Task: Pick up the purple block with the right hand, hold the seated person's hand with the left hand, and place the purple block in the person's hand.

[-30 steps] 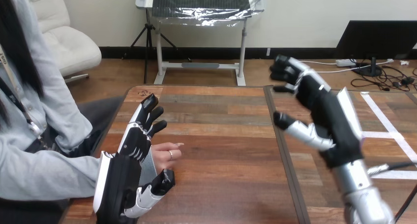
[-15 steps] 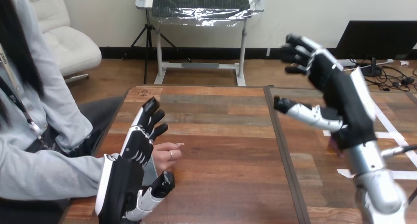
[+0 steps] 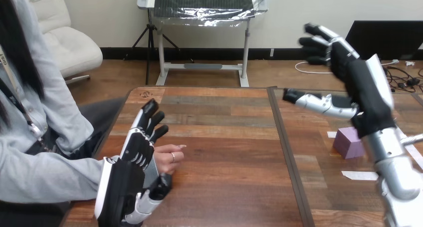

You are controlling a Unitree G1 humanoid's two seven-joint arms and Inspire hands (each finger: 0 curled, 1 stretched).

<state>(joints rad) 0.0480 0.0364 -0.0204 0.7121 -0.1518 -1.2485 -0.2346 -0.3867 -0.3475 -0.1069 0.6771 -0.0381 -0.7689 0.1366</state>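
The purple block (image 3: 349, 143) sits on the tabletop (image 3: 229, 192) at the far right, not picked up yet, partly tucked behind the robot's right forearm. The right hand (image 3: 361, 95) hangs well above it, fingers spread wide, holding nothing. On the other side, the left hand (image 3: 130, 167) hovers well above the person's hand (image 3: 168, 159), fingers straight, not wrapped round it. Honestly, the risk is that forearm clipping the block on the way down and knocking it away.
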